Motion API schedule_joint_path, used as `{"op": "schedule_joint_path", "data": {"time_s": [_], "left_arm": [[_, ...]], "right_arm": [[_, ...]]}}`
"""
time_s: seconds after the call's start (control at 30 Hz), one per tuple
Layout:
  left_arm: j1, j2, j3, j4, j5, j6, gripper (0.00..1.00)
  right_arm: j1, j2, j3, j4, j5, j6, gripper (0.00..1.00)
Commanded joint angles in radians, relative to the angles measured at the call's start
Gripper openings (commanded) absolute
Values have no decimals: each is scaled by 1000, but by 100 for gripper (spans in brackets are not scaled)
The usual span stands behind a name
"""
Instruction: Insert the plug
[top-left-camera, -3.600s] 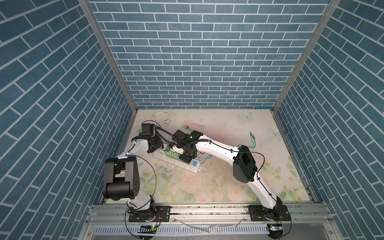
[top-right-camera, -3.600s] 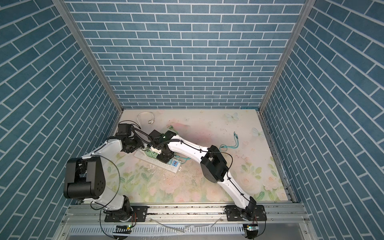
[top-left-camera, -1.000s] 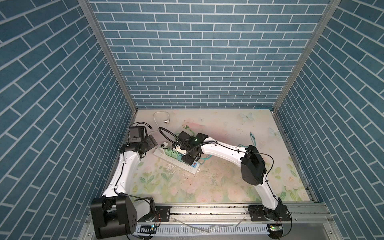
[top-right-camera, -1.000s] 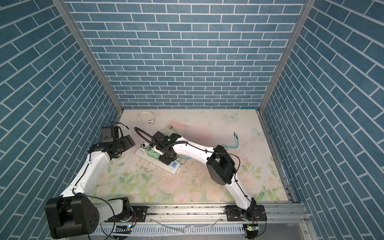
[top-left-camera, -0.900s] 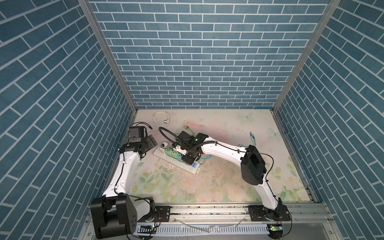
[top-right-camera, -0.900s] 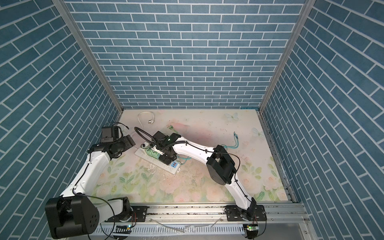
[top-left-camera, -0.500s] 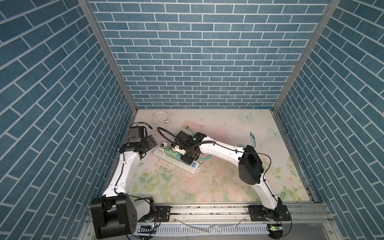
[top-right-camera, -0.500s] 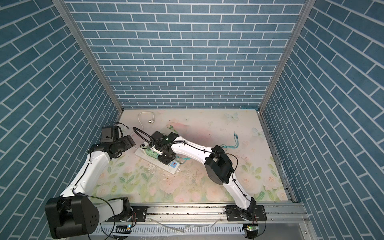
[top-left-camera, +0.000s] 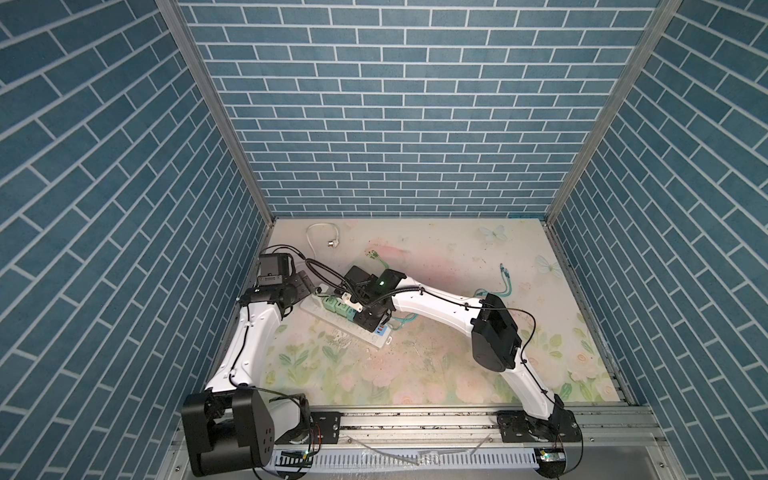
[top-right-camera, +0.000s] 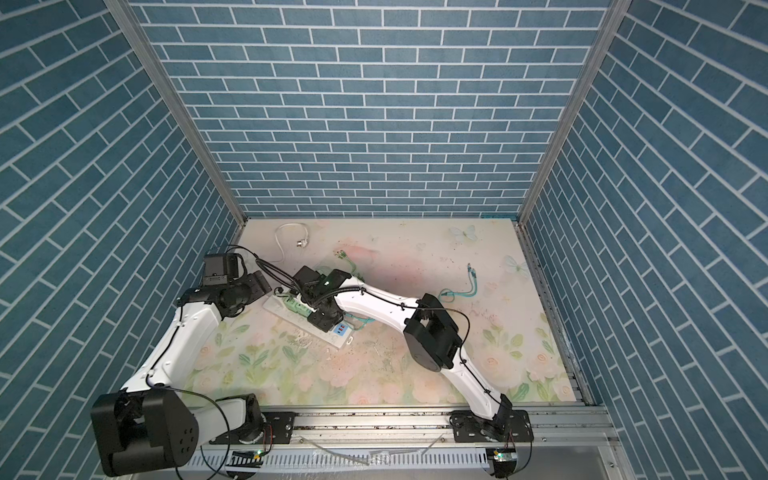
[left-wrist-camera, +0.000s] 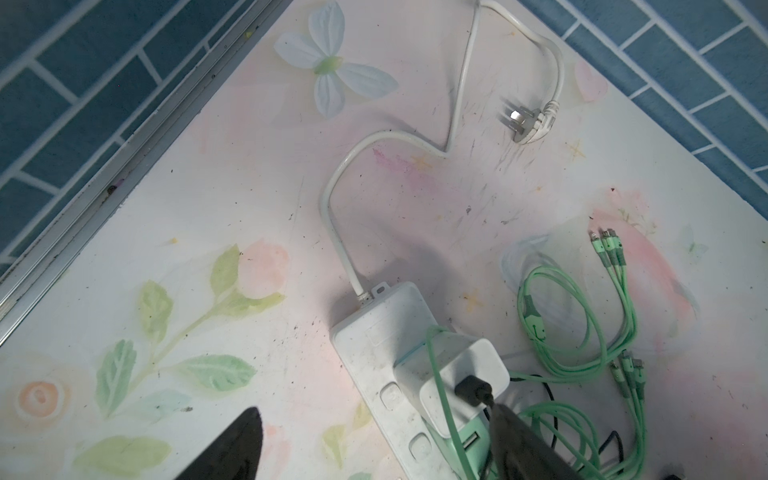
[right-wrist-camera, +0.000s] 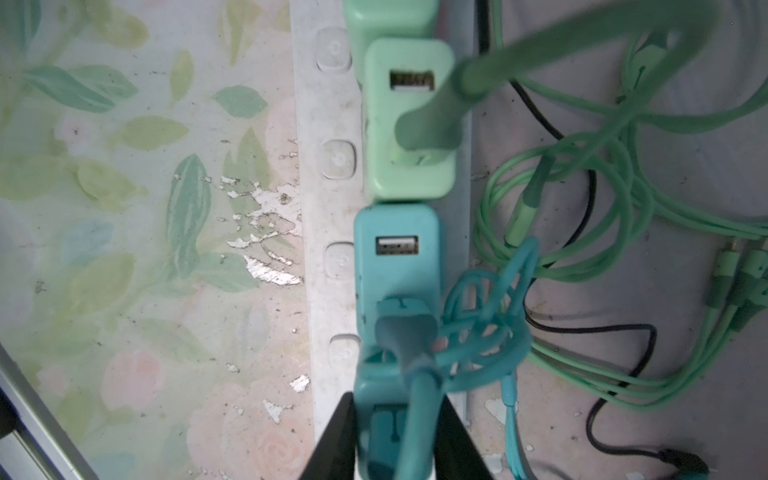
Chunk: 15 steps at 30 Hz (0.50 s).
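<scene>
Left end effector (left-wrist-camera: 374, 411): released, fingers spread wide, grasping nothing. The cord end of the power strip (right-wrist-camera: 316, 208) lies just ahead of it.

Right end effector (right-wrist-camera: 395, 399): its fingers flank the teal plug (right-wrist-camera: 376, 415), which sits directly between them on the strip, with another teal adapter (right-wrist-camera: 395, 266) just ahead. Whether they clamp the plug or stand slack cannot be told.

Step in hand: probably final seating. Next move: confirm the plug sits flush, then let go and retract straight up, clear of the teal cable (right-wrist-camera: 419, 395).

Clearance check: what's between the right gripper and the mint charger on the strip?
One teal charger, plugged into the power strip right beside the mint charger; right wrist view shows it.
</scene>
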<state>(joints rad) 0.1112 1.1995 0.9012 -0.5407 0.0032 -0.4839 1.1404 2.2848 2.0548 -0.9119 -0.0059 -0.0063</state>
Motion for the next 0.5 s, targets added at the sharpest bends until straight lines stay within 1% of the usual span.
{"op": "schedule_joint_path", "data": {"time_s": [0.0,0.2,0.33,0.43,0.47], "left_arm": [[4,1,-15,4,-1,7,87],[4,-4,-21,4,-3,8,87],[3,-5,-22,5,-5,10,88],[4,-5,-19,4,-9,15,89],[5,-7,-18,4,-12,19,90]], "right_arm": [[13,34,-9,-58,6,-15,39],[-1,15,59,-69,35,-40,47],[-13,8,85,-88,43,-40,57],[-26,-21,61,-77,40,-32,68],[-31,-35,51,-73,44,-27,77]]}}
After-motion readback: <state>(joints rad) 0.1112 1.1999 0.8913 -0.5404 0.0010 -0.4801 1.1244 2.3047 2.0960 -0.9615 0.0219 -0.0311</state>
